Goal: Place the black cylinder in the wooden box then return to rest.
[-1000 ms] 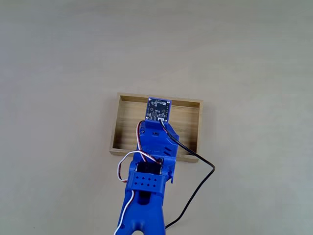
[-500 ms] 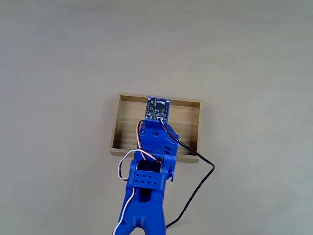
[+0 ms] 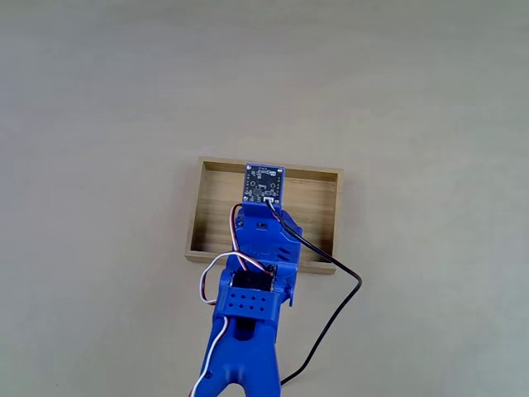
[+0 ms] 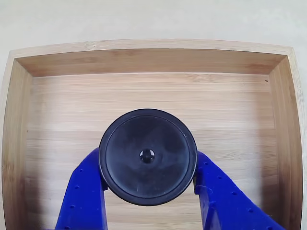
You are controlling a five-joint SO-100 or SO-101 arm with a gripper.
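The pincer [image 4: 147,191] is clamped on the black cylinder [image 4: 147,155] over the wooden box [image 4: 144,93] — let go too high and I'd guess it bounces or rolls around in there.

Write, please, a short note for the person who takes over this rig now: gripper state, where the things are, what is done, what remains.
Gripper: shut on the black cylinder, one blue finger on each side.
Wooden box: on the table; in the fixed view the arm reaches over its middle.
Cylinder: held over the box floor, about central; whether it touches the floor cannot be told.
Done: pickup and carry to the box.
Left: release the cylinder into the box, pull the arm back to rest.
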